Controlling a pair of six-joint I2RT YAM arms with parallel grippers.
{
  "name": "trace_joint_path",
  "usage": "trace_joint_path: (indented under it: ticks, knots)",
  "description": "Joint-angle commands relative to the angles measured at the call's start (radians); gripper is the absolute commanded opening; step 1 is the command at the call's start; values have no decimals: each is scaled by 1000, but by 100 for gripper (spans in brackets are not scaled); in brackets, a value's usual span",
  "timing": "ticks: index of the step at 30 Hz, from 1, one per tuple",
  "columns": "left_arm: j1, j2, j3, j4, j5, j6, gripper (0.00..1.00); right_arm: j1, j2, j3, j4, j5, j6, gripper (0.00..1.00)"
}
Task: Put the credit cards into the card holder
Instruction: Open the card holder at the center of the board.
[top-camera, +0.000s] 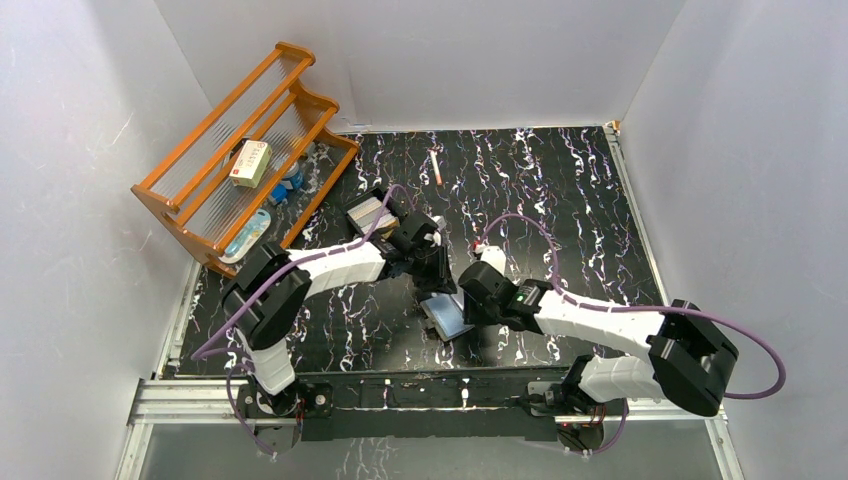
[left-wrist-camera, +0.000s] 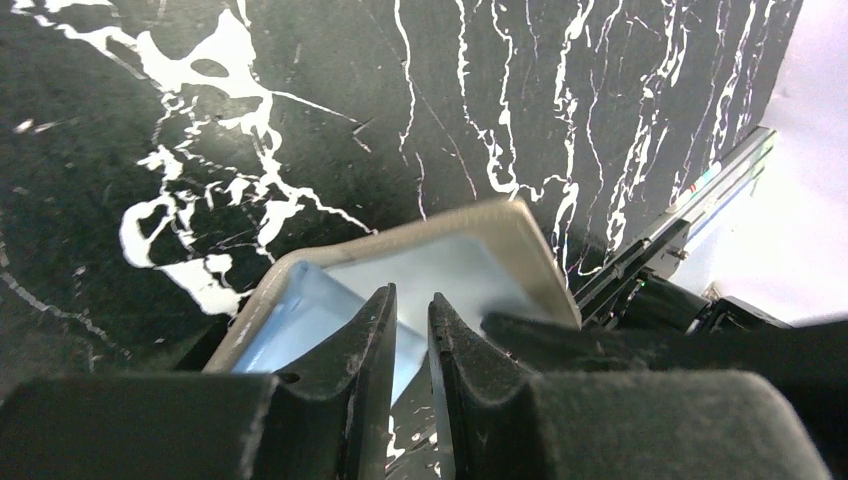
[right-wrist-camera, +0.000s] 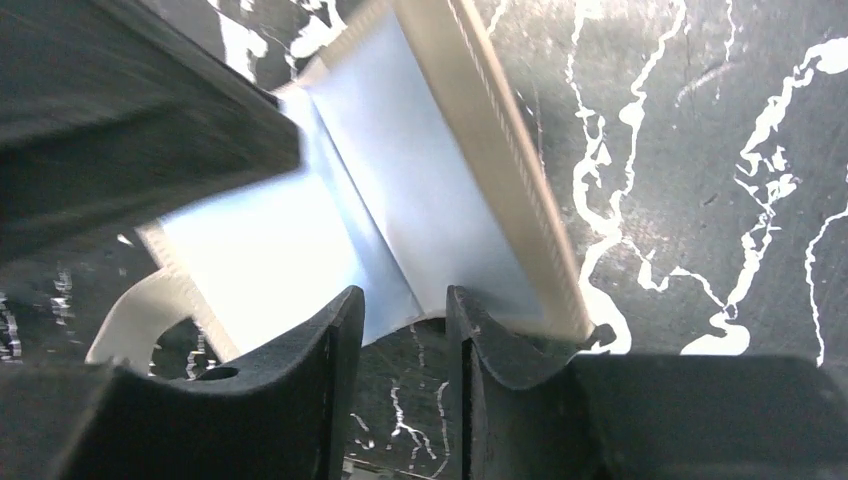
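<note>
The card holder (top-camera: 447, 318) lies open on the black marbled table between both grippers, pale-blue inside up, with a tan rim. In the left wrist view the card holder (left-wrist-camera: 440, 265) sits just past my left gripper (left-wrist-camera: 410, 300), whose fingers stand a narrow gap apart with only table and holder showing between them. My right gripper (right-wrist-camera: 405, 300) is open at the card holder's (right-wrist-camera: 400, 180) near edge, one fingertip over its corner, and one half of the holder tilts up. The credit cards (top-camera: 366, 212) rest in a black tray behind my left gripper (top-camera: 438, 283). The right gripper (top-camera: 466, 306) points down at the card holder.
An orange wooden rack (top-camera: 200, 190) leans at the back left and holds a cream box (top-camera: 250, 163). A thin orange-white stick (top-camera: 436, 167) lies far back on the table. A metal rail (top-camera: 400, 392) runs along the near edge, and white walls close in three sides.
</note>
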Motion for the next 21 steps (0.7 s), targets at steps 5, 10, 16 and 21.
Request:
trace_joint_path:
  ticks: [5,10,16,21]
  knots:
    - [37,-153,-28,-169,-58,-5,17,0,4,-37,115,0,-71,53]
    - [37,-251,-120,-182,0,-14,25,-1,23,-37,139,-44,-94,57]
    - [36,-350,-252,-128,74,-84,38,-1,37,-31,157,-51,-133,61]
    - [33,-383,-375,87,161,-203,49,0,38,4,145,-52,-133,61]
